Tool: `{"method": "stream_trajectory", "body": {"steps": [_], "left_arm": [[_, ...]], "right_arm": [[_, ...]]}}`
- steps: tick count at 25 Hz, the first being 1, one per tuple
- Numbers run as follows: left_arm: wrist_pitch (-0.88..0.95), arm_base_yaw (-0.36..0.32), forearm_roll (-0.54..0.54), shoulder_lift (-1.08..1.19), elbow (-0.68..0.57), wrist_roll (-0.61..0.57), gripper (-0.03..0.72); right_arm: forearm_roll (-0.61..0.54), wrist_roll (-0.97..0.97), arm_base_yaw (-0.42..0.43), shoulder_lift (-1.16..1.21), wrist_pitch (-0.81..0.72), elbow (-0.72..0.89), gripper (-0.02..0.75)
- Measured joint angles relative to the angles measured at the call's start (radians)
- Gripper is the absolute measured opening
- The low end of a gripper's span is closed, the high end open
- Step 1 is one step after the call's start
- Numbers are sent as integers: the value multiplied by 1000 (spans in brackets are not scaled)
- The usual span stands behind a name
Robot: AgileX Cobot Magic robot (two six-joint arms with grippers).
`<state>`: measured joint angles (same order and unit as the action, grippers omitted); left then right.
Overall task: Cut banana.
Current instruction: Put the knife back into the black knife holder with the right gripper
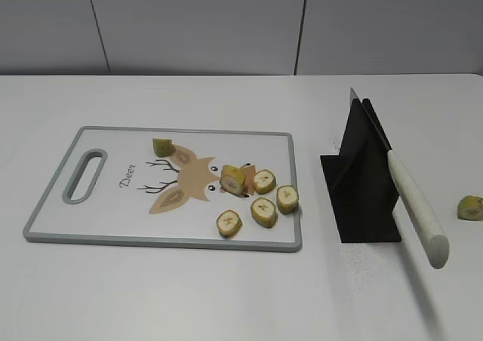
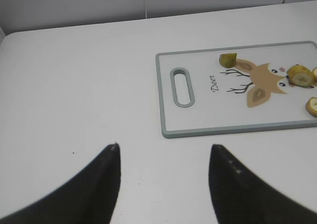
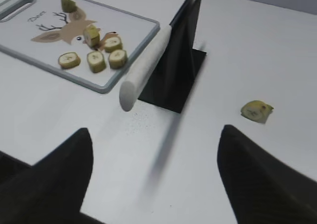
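**Both pincers wide and empty, knife parked**

The left gripper [image 2: 163, 184] and right gripper [image 3: 153, 179] hang spread wide, gripping nothing, above bare table [image 1: 226, 296]. Outward from the right one, the knife [image 3: 148, 65] leans in its black stand [image 3: 176, 70], handle angled out, probably for easy grasping. The banana [image 1: 162, 146] end chunk sits apart near the cutting board [image 1: 98, 220]'s far edge; four slices [image 1: 263, 211] cluster at its right.

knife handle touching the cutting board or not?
Apart. The exterior view shows the knife resting in the black stand, with bare table between the stand and the cutting board; the right wrist view agrees.
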<state>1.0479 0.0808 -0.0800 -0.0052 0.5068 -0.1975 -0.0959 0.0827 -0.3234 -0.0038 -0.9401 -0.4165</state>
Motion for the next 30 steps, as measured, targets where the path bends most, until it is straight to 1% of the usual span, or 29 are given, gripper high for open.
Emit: {"method": "stream_trajectory", "body": {"steps": [5, 7, 9, 18, 30], "left_arm": [[0, 0, 0, 0, 0, 0, 553], [0, 0, 0, 0, 0, 0, 553], [0, 0, 0, 0, 0, 0, 553], [0, -24, 0, 0, 0, 0, 553], [0, -24, 0, 0, 0, 0, 553]], "right_arm": [[-36, -2, 190, 0, 0, 0, 590], [-48, -2, 244, 0, 0, 0, 590], [-55, -2, 275, 0, 1, 0, 589], [-76, -2, 356, 0, 1, 0, 587], [-79, -2, 362, 0, 1, 0, 583]]}}
